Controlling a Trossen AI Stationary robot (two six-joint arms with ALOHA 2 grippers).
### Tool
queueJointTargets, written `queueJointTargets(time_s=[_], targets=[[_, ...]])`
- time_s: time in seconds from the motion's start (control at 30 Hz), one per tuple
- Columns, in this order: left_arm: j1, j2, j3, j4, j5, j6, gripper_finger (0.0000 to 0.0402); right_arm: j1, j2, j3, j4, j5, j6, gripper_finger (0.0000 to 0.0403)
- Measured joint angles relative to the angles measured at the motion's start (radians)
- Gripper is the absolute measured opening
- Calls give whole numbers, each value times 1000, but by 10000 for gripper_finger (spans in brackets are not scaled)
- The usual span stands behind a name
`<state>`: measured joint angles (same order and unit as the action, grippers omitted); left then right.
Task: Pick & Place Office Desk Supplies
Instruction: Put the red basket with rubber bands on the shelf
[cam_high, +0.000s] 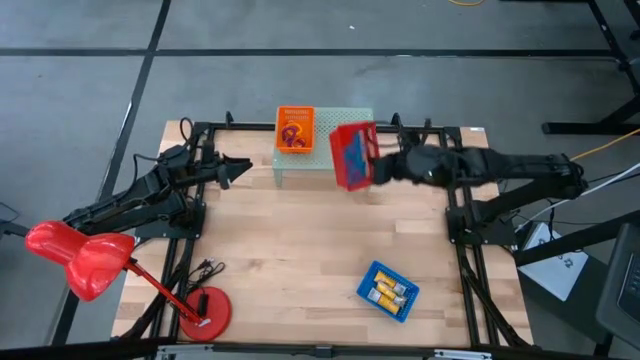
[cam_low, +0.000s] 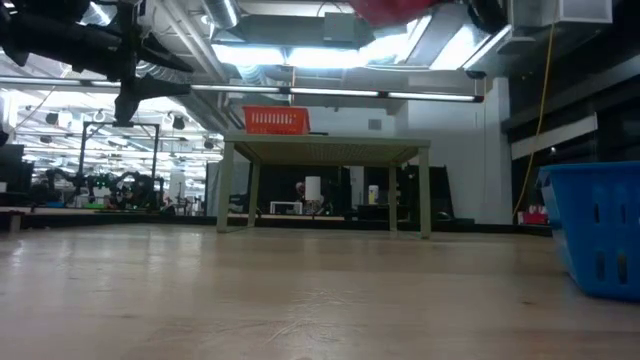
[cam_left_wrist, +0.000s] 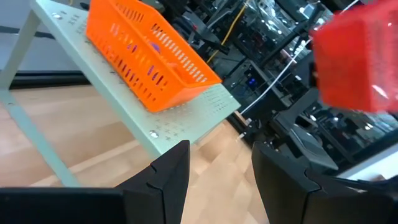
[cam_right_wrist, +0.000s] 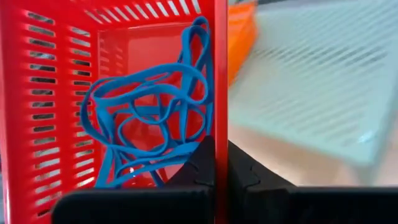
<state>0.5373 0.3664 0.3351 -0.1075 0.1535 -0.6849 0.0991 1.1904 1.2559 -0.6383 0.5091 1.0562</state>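
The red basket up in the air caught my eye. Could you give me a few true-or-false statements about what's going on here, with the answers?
1. The right claw is shut on the red basket's wall. True.
2. The red basket holds blue loops. True.
3. The orange basket sits on the wooden table. False: it stands on the small green shelf.
4. The left claw grips the orange basket. False: it is open and empty, apart from the basket.
5. The blue basket lies on the table, with yellow-and-silver blocks inside. True.
6. The red lamp stands beside the right arm. False: it is at the left arm's side of the table.
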Motion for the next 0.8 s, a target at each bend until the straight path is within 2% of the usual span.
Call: queueJointTargets(time_s=[0.13, 0.4, 0.53, 0.8], targets=[[0, 0, 0, 11, 20, 0, 168, -131, 55, 85, -103, -20, -57, 3], [0, 0, 0, 17, 60, 11, 168, -410, 255, 270, -279, -324, -205, 2], [0, 0, 0, 23, 71, 11, 168, -513, 340, 352, -349, -422, -253, 2], [0, 0, 0, 25, 107, 19, 168, -638, 404, 406, -449, -457, -229, 2]])
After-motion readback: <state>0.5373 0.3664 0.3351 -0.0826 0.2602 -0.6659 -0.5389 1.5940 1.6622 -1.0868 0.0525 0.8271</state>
